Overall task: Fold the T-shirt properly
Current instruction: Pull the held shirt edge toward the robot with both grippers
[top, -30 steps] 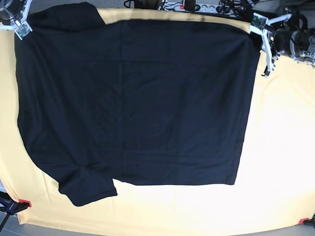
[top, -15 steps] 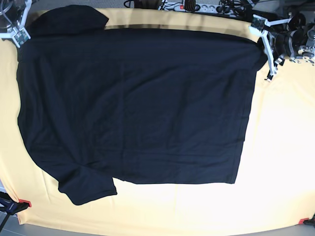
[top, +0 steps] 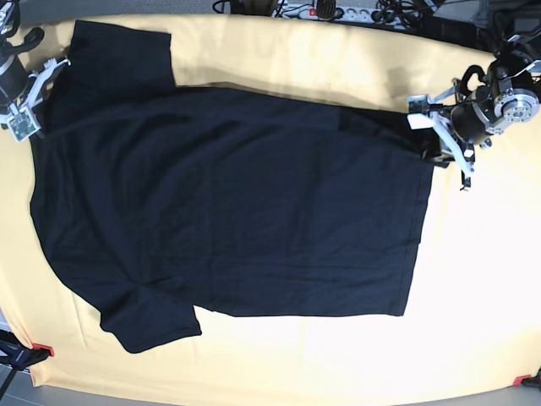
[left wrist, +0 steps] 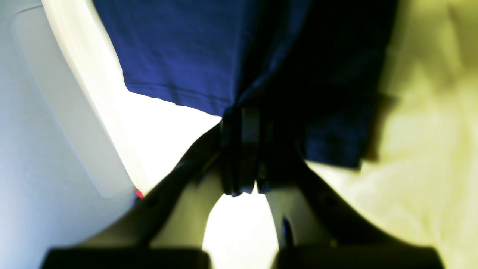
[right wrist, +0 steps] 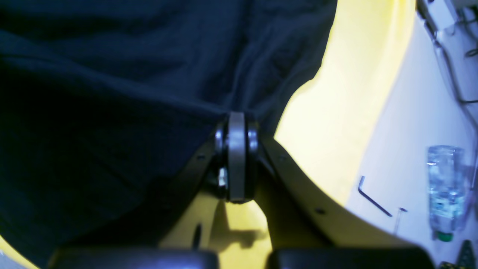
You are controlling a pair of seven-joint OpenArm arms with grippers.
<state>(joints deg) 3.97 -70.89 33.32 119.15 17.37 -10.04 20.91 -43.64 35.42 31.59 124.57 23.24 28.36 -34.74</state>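
Both grippers are pinched tight on the T-shirt [top: 228, 203]: left gripper [left wrist: 242, 149] frame right, right gripper [right wrist: 236, 164] upper left. Looks like they're holding its top edge to fold it downward.

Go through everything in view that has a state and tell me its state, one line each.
T-shirt: spread over the yellow cloth, far edge pinched at two corners.
Left gripper: shut on the T-shirt's hem corner.
Right gripper: shut on the T-shirt's fabric edge.
Yellow cloth: lying flat under the shirt, lightly wrinkled.
Water bottle: lying off the cloth; cap on or off unclear.
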